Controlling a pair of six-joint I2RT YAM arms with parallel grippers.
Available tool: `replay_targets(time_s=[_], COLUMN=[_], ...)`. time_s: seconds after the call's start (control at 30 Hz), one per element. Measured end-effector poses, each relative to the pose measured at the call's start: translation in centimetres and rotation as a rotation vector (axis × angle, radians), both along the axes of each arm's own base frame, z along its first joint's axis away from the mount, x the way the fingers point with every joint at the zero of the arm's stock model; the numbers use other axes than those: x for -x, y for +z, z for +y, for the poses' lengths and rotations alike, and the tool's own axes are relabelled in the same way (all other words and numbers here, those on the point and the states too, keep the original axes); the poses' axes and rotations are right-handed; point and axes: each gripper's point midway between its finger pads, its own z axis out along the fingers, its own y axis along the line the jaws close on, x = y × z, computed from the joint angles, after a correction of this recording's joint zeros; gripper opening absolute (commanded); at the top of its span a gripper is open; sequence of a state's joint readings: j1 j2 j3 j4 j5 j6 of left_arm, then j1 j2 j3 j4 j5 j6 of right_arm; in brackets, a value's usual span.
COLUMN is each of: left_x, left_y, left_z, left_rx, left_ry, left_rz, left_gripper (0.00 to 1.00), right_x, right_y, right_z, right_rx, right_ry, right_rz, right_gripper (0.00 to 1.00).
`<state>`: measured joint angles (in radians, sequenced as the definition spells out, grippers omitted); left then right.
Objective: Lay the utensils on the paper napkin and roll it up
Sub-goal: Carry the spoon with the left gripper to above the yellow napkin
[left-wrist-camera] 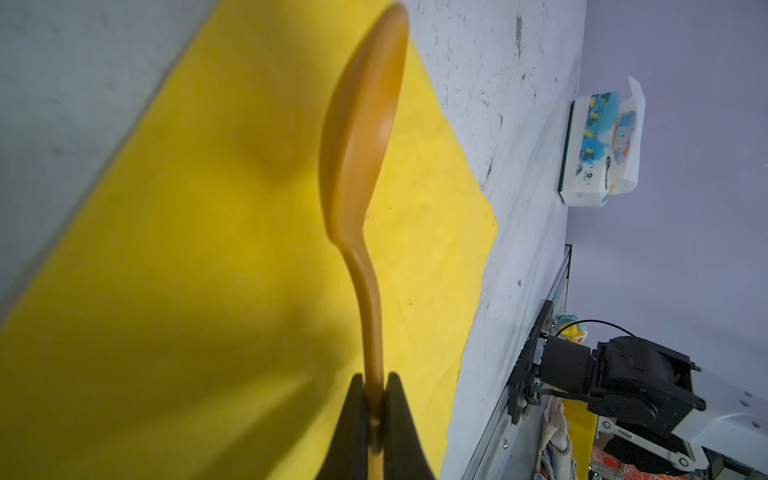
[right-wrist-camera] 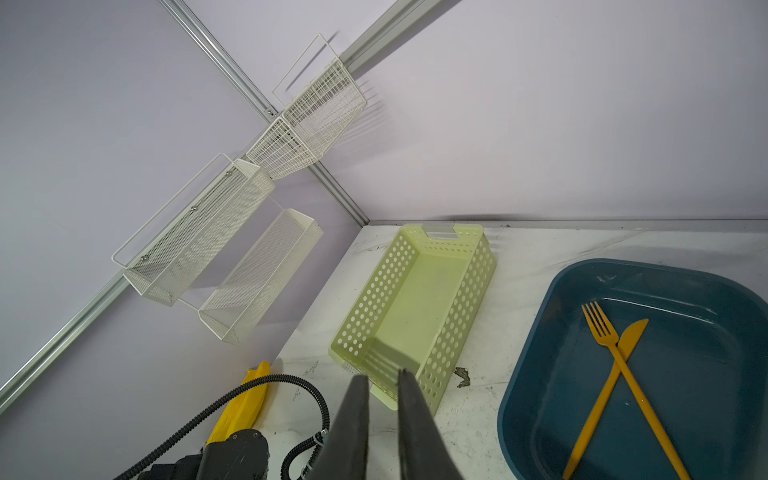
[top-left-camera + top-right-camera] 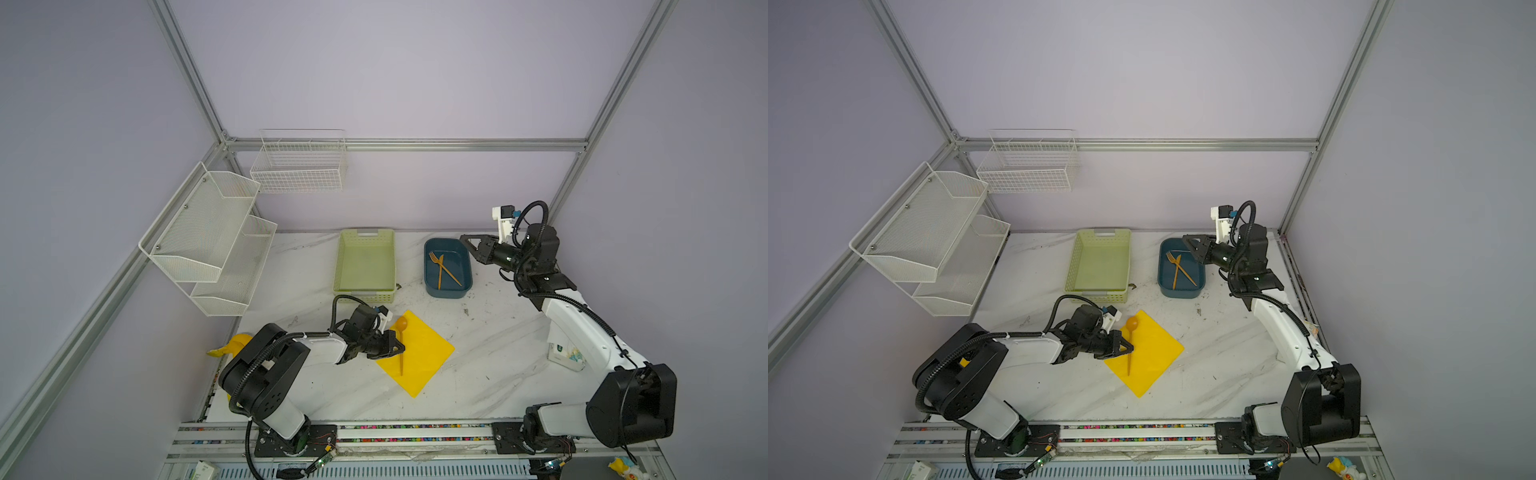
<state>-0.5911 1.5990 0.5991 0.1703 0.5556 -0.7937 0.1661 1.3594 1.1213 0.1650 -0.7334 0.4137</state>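
glossy plastic spoon, matt paper napkin

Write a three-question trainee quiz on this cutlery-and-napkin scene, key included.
1. True or false: the left gripper is shut on the handle of the slim orange-tan plastic spoon, over the bright yellow square paper napkin.
2. Where do the orange-tan plastic fork and the orange-tan plastic knife lie? A) on the napkin B) crossed in the dark blue plastic tub C) in the left gripper
3. Fill in: the right gripper, beside the tub, holds ____.
Key: 1 true; 2 B; 3 nothing.
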Motion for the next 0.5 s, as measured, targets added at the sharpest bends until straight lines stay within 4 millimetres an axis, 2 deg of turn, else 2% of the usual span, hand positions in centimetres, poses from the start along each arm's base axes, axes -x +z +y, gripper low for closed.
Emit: replay_targets(time_s=[0.23, 0.5], left_x=[-0.74, -0.66], left_y=[0.77, -0.02], left_z=[-0.52, -0.37], left_rx=[0.015, 0.001], left_ry=[-0.001, 0.001], left_rz=[-0.021, -0.001], left_gripper=[0.04, 0.04], right_x=[0.0, 0.01], right_y=[-0.01, -0.01], right_z=[0.0, 0.0], right_rx=[0.0, 0.0], right_ry=[0.0, 0.0], right_rz=[0.0, 0.001], right_gripper=[0.18, 0.18])
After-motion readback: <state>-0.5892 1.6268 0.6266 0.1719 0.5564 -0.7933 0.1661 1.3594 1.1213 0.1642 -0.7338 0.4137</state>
